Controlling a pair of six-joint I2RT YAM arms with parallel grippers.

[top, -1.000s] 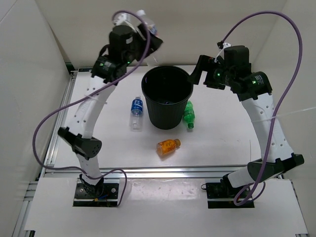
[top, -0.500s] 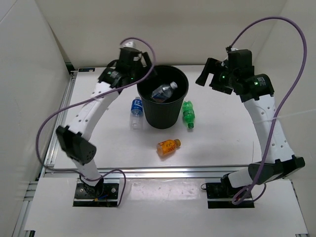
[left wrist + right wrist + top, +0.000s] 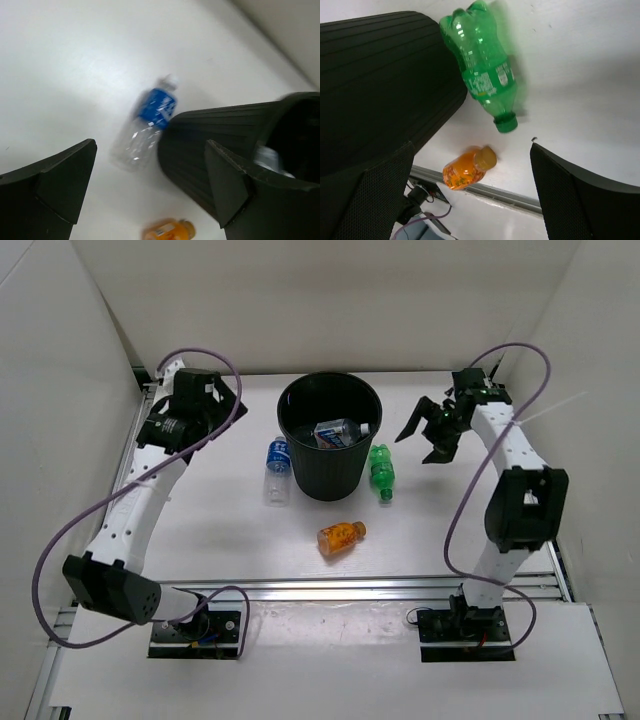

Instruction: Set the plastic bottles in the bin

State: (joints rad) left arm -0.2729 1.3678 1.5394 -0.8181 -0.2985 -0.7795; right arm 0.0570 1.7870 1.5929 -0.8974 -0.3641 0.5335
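Left claw [image 3: 150, 145] spread wide near the bin [image 3: 330, 478], a clear bottle [image 3: 338, 432] lying inside.

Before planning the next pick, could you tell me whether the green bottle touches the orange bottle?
Apart: the right wrist view shows bare table between the green bottle and the orange bottle.

Obscured and truncated items, two views.
Left wrist view: black round tapered plastic bin [image 3: 210, 145] runs off the right edge, rim blurred; a pale item [image 3: 267, 157] inside it is smeared beyond identification; stubby orange plastic bottle [image 3: 167, 231] is cut by the bottom edge. Top view: a clear plastic bottle lies in the bin.
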